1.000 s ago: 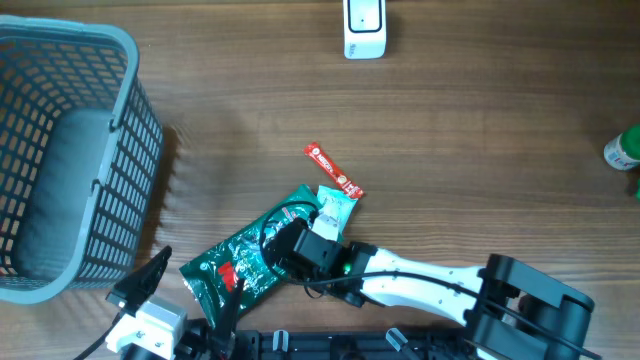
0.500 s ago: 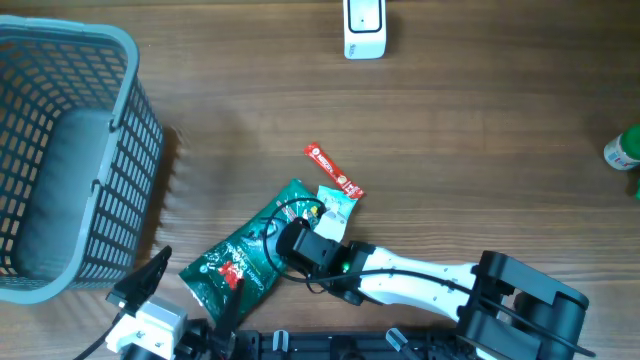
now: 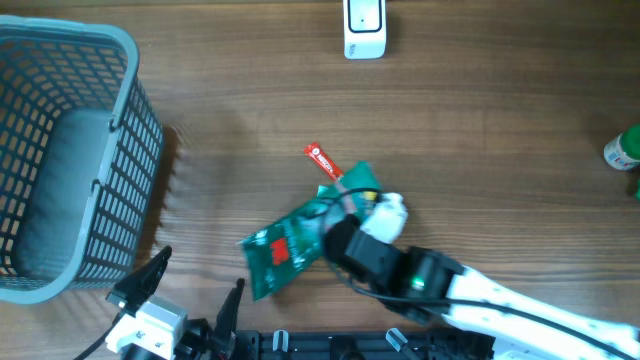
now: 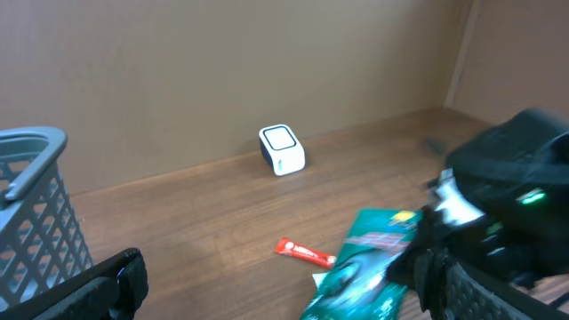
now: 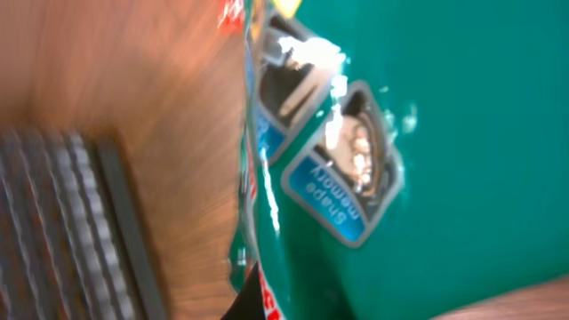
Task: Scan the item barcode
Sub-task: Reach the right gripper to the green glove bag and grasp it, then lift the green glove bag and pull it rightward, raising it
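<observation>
The item is a glossy green packet (image 3: pixel 285 248) with red and white print. It hangs lifted off the table, and my right gripper (image 3: pixel 337 232) is shut on its right end. In the right wrist view the packet (image 5: pixel 418 133) fills much of the frame at close range. No barcode shows on it in any view. The white scanner (image 3: pixel 364 28) stands at the far edge of the table, and it also appears as the scanner (image 4: pixel 282 149) in the left wrist view. My left gripper (image 3: pixel 190 295) stays open and empty at the near left edge.
A red stick sachet (image 3: pixel 322 158) lies on the wood just beyond the packet. A tall grey mesh basket (image 3: pixel 120 60) fills the left side. A green-and-white bottle (image 3: pixel 623 150) sits at the right edge.
My right gripper closed on the green packet, then lifted and carried it to the right and slightly farther from the near edge. The left arm has not moved.
</observation>
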Controlling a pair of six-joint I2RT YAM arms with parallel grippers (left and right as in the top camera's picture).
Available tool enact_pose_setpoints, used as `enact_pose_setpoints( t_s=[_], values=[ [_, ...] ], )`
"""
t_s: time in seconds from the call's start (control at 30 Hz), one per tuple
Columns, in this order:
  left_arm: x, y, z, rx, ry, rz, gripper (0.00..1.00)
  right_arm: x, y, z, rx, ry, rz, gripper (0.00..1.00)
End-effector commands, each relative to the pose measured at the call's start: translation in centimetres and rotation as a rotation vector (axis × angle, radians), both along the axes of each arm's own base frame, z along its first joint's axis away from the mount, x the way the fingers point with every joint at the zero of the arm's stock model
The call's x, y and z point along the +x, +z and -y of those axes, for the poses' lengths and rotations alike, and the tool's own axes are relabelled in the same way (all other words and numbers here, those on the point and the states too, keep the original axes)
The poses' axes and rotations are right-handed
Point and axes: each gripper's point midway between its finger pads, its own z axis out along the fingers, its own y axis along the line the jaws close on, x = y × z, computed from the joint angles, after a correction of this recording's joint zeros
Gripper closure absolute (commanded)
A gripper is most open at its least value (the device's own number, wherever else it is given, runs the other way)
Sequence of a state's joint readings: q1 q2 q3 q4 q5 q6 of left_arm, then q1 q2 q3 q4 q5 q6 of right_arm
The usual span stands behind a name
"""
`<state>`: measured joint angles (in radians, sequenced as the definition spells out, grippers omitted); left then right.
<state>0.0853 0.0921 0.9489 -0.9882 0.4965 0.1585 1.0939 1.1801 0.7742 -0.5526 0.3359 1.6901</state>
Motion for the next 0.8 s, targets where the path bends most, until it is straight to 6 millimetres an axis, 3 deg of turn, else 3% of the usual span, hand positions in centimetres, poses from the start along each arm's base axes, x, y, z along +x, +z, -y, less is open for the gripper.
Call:
enact_pose_setpoints(
  t_s=[0.0, 0.07, 0.17, 0.4, 0.57, 0.77],
  values=[
    [-0.2, 0.1, 0.2, -0.006, -0.009, 0.006, 0.0, -0.4, 0.9, 4.9, 0.102, -0.361, -0.066, 0.96],
    [-0.2, 0.1, 0.2, -0.006, -0.009, 0.006, 0.0, -1.0, 0.9, 6.1, 0.074, -0.365, -0.081, 0.96],
    [-0.2, 0.1, 0.2, -0.006, -0.009, 0.006, 0.0, -1.9, 0.8, 6.4, 0.071, -0.349, -0.116, 0.96],
    [-0.2, 0.1, 0.2, -0.006, -0.009, 0.006, 0.0, -2.7, 1.3, 4.5, 0.161, -0.294, -0.181, 0.96],
    [-0.2, 0.1, 0.2, -0.006, -0.009, 0.006, 0.0, -2.9, 4.0, 1.3, 0.368, -0.214, -0.231, 0.96],
    [-0.2, 0.1, 0.2, -0.006, -0.009, 0.006, 0.0, -3.9, 5.5, 0.7, 0.529, -0.153, -0.439, 0.96]
  ],
)
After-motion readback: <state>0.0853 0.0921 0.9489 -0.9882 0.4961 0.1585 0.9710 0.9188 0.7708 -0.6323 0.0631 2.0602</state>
